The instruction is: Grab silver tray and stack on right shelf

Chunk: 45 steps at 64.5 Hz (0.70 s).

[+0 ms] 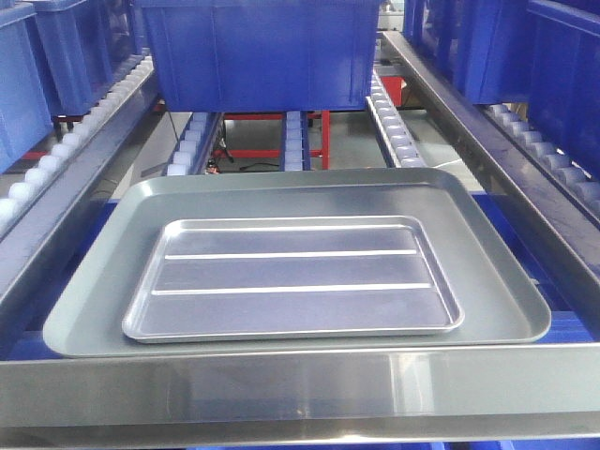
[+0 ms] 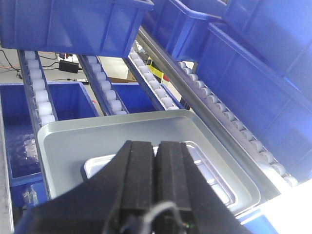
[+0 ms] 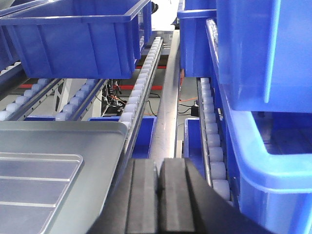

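Fingers of the left gripper (image 2: 156, 183) are pressed together on nothing, hanging above the near edge of the grey tray (image 1: 94, 281). Just ahead of and below that gripper lies the silver tray (image 1: 292, 277), nested flat inside the grey one, probably so both can slide as a pair on the rollers (image 2: 41, 102). Neither arm touches it, so the grab looks not yet begun. Further right, the right gripper (image 3: 157, 195) is likewise clenched and empty; the silver tray sits low to its left, and a steel rail (image 3: 168, 112) runs straight ahead of it. To its right stand stacked blue bins (image 3: 263, 53). Cables (image 3: 183, 101) lie on the floor beyond the racks.
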{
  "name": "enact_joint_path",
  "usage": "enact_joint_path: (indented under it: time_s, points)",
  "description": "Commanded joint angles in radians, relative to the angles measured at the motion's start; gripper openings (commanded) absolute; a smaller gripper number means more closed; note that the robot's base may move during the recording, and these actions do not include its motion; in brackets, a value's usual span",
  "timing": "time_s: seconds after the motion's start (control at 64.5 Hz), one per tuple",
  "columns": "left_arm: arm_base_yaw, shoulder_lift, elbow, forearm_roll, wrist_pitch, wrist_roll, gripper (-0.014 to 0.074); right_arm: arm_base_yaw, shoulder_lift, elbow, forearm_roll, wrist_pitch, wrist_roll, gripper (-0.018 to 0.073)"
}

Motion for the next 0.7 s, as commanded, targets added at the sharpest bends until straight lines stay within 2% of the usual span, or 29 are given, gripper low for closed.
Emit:
enact_joint_path:
  time_s: [0.0,0.062,0.14,0.233,0.295,0.341,0.419,0.559,0.652,0.683]
  points:
    - [0.008,-0.007,-0.021,-0.013,-0.084,0.0,-0.01,-0.008,-0.019,-0.001,0.003,-0.086,-0.001,0.0054]
    - [0.048,-0.028,-0.009,-0.057,-0.067,0.015,-0.01,-0.008,-0.019,-0.001,0.003,-0.086,-0.001,0.0054]
    - [0.117,-0.076,0.023,-0.114,-0.069,0.203,-0.01,-0.008,-0.019,-0.001,0.003,-0.086,-0.001,0.0054]
    - [0.219,-0.161,0.081,-0.247,-0.086,0.448,-0.01,-0.008,-0.019,-0.001,0.003,-0.086,-0.001,0.0054]
    - [0.271,-0.233,0.119,-0.303,-0.084,0.532,-0.01,-0.008,-0.019,-0.001,0.003,-0.086,-0.001,0.0054]
    - [0.315,-0.286,0.157,-0.336,-0.077,0.549,-0.01,-0.008,-0.019,-0.001,0.003,-0.086,-0.001,0.0054]
    - [0.381,-0.393,0.22,-0.34,-0.06,0.549,-0.01,-0.008,-0.019,-0.001,0.003,-0.086,-0.001,0.0054]
    - [0.446,-0.519,0.311,-0.338,-0.015,0.549,-0.01,-0.008,-0.019,-0.001,0.003,-0.086,-0.001,0.0054]
    - [0.489,-0.518,0.363,-0.338,-0.042,0.549,-0.01,-0.008,-0.019,-0.001,0.003,-0.086,-0.001,0.0054]
    - [0.503,-0.52,0.365,-0.338,-0.008,0.549,-0.01,-0.008,-0.019,-0.001,0.003,-0.086,-0.001,0.0054]
